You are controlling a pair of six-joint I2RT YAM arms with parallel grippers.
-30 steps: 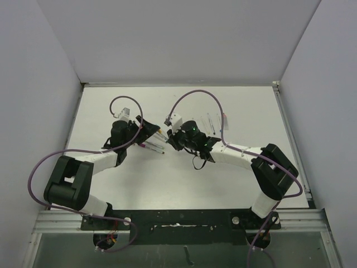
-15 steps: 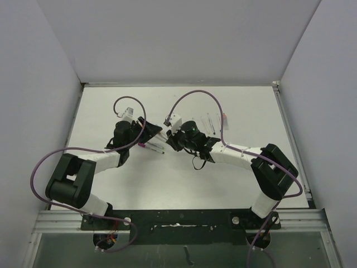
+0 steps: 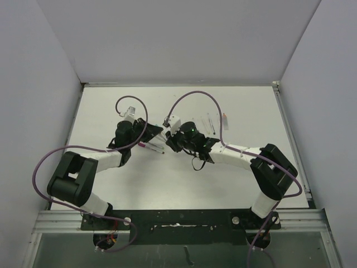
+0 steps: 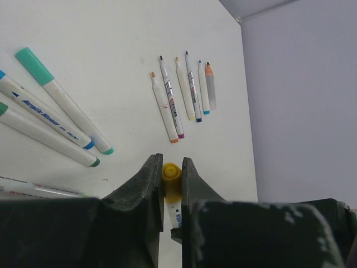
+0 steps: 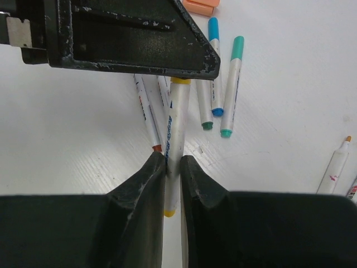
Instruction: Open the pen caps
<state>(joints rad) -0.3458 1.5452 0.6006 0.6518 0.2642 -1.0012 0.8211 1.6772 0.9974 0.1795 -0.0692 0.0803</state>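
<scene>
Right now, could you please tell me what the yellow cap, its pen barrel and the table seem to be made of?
The yellow cap: likely plastic, smooth, glossy, uniform colour. The pen barrel: probably white plastic, smooth with printed lettering. The table: matte white board, faintly ribbed; material unclear.

yellow cap (image 4: 170, 177): fitted on pen (image 5: 174, 128), pinched in left hand (image 4: 170, 163) | teal cap (image 5: 238, 47), blue cap (image 5: 213, 28): fitted, lying flat
</scene>
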